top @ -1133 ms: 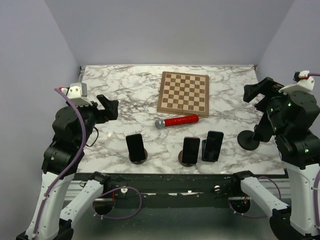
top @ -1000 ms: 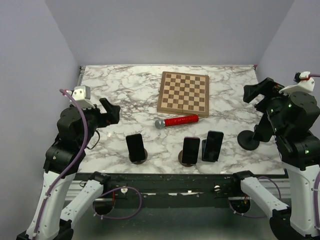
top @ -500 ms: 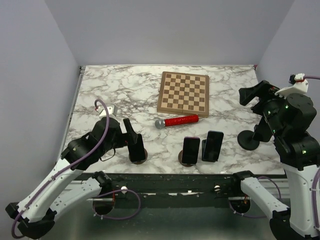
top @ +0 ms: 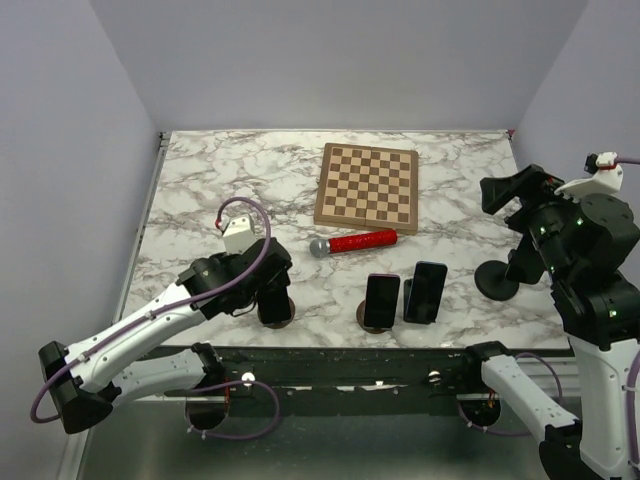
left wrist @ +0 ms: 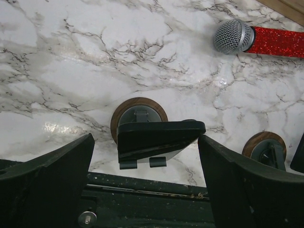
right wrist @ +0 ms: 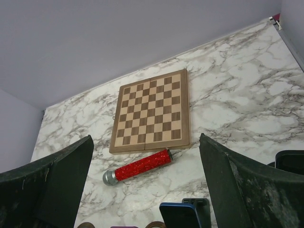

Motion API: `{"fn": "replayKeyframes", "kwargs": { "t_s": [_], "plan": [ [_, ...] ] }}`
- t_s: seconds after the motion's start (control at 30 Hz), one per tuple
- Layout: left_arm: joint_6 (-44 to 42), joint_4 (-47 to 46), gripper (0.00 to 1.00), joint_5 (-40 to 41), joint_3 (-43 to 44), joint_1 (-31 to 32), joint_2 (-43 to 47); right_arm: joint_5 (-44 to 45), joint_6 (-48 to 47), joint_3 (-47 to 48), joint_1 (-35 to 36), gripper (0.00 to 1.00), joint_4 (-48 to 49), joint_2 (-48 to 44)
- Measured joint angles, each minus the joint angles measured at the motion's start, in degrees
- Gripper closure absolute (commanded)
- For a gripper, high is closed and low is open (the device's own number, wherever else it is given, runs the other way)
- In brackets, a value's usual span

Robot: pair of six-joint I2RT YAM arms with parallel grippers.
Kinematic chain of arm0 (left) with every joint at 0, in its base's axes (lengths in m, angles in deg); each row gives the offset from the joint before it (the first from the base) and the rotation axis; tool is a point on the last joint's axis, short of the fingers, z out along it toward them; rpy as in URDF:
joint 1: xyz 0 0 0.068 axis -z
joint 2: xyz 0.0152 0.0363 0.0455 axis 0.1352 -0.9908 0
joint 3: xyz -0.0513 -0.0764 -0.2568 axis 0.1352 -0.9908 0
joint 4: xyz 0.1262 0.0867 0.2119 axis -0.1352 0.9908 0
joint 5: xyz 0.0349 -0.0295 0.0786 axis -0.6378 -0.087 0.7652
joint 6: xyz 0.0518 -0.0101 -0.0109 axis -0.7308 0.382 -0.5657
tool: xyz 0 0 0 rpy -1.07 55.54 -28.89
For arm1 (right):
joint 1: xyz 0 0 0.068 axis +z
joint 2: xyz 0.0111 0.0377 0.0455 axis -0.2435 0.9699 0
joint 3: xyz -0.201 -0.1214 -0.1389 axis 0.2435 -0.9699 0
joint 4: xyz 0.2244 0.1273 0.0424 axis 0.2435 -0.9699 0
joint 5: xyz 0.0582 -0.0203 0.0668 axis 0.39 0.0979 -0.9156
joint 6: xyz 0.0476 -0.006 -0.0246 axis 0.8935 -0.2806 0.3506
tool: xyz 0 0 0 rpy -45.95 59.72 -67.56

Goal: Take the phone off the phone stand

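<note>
So, the marble table (top: 200, 180) is boxed in by plain walls on its left, back and right edges, and the biggest stretch of bare marble is on the left and back-left. One chessboard (top: 367, 186) lies flat toward the back, right of centre.

The left gripper (left wrist: 146, 140) is down low near the front edge with its jaws spread wide. One finger is on each side of the phone (left wrist: 166, 133), and neither visibly touches it. That phone sits upright in its phone stand (left wrist: 137, 110), a wood-ringed base close to the front edge and left of centre. There's open marble behind it and to its left.

The right gripper (top: 500, 192) hangs raised over the right side, also spread open and holding nothing.

That makes three phones in a row along the front, counting the other two (top: 381, 300) to the right. One red microphone (top: 355, 243) lies between the chessboard and the phones. One black stand (top: 497, 280) sits alone near the right edge.
</note>
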Motion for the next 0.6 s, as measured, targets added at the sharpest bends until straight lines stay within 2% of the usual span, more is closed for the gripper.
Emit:
{"fn": "replayKeyframes", "kwargs": {
  "t_s": [0.43,0.6],
  "plan": [
    [1.51,-4.90,0.01,0.44,-1.55,2.64,-2.89,-0.57,0.09,-1.31,-0.02,0.00,0.39,-1.68],
    [2.93,-3.85,0.08,1.77,-1.49,3.26,-6.27,-1.03,0.22,-1.42,-0.04,0.00,0.79,-1.68]
  ]
}}
